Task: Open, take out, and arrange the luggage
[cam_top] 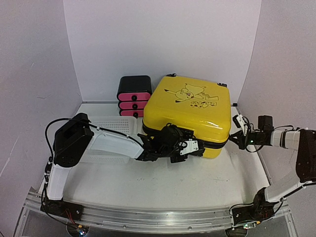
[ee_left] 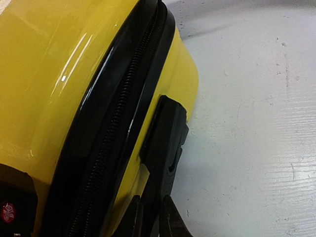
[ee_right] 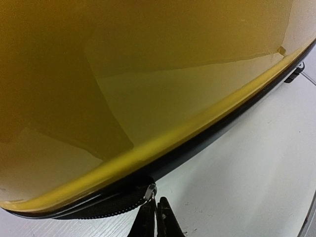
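The yellow luggage (cam_top: 190,106) lies flat and closed at centre frame on the desk (cam_top: 197,182), cartoon lid up, with a drawer box (cam_top: 134,96) behind it at upper left and a mesh basket (cam_top: 111,126) to its left. At the case's lower edge the left gripper (ee_left: 152,217), jaws narrowed, appears to nip a black block (ee_left: 165,131) beside the zipper band (ee_left: 113,133), likely to hold the shell steady. At the right side the right gripper (ee_right: 157,217) is pinched tight on the silver zipper pull (ee_right: 150,191), placed so the slider can be drawn along the seam. With the lid down, the unzipping step looks unfinished and nothing is out yet
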{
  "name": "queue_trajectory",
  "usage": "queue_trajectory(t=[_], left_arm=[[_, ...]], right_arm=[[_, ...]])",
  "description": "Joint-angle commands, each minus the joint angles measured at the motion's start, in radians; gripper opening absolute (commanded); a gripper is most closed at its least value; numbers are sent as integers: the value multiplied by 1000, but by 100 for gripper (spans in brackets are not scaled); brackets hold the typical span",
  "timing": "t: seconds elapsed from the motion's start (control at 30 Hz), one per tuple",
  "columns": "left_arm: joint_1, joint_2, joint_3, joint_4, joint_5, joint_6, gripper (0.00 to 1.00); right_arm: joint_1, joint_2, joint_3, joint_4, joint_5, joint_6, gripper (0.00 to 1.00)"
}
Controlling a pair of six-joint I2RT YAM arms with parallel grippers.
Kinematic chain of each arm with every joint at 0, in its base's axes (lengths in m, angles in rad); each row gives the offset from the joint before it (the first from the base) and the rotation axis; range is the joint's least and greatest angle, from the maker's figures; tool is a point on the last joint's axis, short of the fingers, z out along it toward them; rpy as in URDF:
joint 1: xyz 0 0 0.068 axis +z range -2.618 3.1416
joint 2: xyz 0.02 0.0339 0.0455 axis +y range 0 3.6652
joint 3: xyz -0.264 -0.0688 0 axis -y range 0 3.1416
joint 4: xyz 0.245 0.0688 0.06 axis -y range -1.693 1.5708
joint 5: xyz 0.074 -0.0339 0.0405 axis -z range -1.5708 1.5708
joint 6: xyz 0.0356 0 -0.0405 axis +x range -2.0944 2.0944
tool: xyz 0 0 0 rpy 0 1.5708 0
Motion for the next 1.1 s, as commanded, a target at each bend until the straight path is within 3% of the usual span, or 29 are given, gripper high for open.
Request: queue_trajectory(t=[0.0, 0.03, 0.1, 0.13, 0.17, 0.33, 0.37, 0.43, 0.57, 0.67, 0.9, 1.07], left_arm=[[36, -5, -42, -237, -97, -53, 13], [33, -5, -35, -239, -97, -54, 13], [28, -13, -21, -252, -92, -66, 15], [27, -20, -13, -263, -84, -75, 18], [27, -31, -2, -283, -67, -89, 24], [26, -116, 60, -402, 104, -212, 52], [26, -153, 64, -425, 162, -238, 66], [26, -206, 70, -459, 257, -298, 76], [34, -339, 80, -515, 433, -400, 79], [88, -426, 72, -534, 486, -500, 79], [326, -529, 102, -573, 333, -911, 80], [458, -481, 170, -599, 253, -1155, 86]], right_arm=[[-31, -24, 31, 197, 142, 93, 7], [-31, -42, 30, 188, 142, 113, 12], [-31, -115, 21, 137, 198, 214, 37], [-31, -166, 15, 94, 245, 269, 85], [-30, -218, 12, 23, 279, 313, 97], [-31, -421, 57, -305, 566, 723, 98], [-31, -432, 104, -386, 582, 820, 98], [-31, -418, 166, -513, 558, 922, 98], [-31, -357, 304, -646, 210, 971, 98], [-30, -351, 322, -660, 62, 995, 98], [3, -304, 414, -728, 15, 1040, 98], [75, -258, 483, -742, 105, 1051, 98]])
